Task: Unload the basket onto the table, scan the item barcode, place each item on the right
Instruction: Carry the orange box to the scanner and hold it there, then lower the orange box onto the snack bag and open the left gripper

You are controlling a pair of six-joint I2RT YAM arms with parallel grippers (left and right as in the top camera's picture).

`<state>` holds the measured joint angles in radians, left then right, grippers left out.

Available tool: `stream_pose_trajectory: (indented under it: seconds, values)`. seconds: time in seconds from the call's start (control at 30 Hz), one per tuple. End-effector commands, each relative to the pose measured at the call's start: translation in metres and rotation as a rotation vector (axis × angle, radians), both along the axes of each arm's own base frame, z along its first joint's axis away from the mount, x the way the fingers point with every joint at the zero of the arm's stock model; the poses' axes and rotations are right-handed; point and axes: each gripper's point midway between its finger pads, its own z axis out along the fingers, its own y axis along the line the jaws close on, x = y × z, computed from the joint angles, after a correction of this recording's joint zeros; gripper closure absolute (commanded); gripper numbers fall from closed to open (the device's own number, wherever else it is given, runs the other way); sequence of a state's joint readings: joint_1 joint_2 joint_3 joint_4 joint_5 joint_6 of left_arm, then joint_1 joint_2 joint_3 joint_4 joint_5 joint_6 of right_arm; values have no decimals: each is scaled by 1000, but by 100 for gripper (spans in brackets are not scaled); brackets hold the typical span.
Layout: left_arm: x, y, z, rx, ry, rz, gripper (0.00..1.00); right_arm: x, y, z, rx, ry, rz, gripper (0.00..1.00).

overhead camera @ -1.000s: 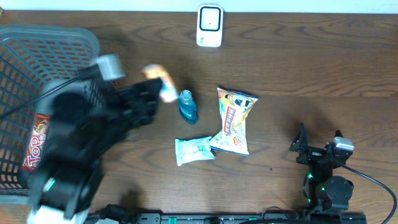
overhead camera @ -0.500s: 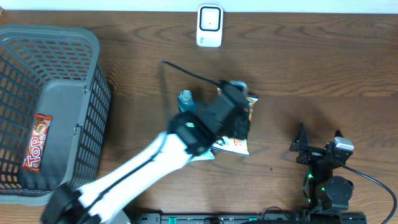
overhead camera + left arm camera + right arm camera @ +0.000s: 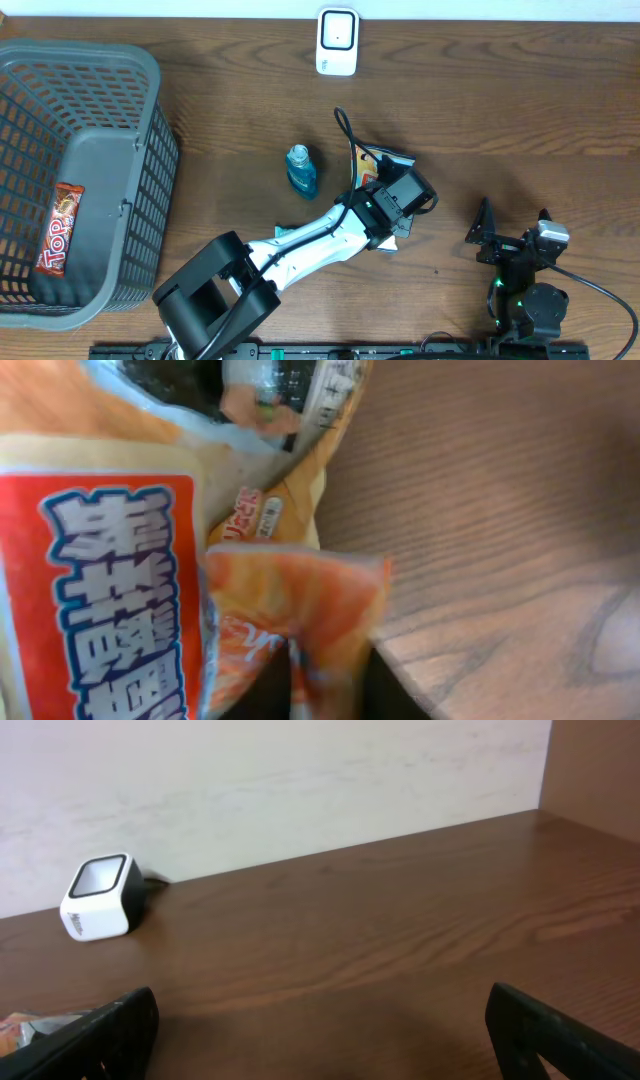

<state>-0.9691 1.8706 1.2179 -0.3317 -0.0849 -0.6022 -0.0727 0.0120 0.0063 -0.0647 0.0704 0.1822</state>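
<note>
Now left jaws at snack bag [image 3: 110, 580], grip cannot tell; right jaws wide apart.

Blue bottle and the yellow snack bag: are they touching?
Apart. The overhead view shows a strip of bare table between the blue bottle and the left edge of the snack bag.

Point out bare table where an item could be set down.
Free: the table between the basket and blue bottle, and right of the scanner above the right gripper. Crowded: around the snack bag under the left arm.
</note>
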Motion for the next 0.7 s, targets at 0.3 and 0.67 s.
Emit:
stream_pose_trajectory:
  seconds: [0.3,0.67]
  values:
    - [-1,11,85,-105,-99,21,43,0,1,0,-7,1,4,1]
    - [-17,65,224,-263,-350,30,28,0,1,0,-7,1,4,1]
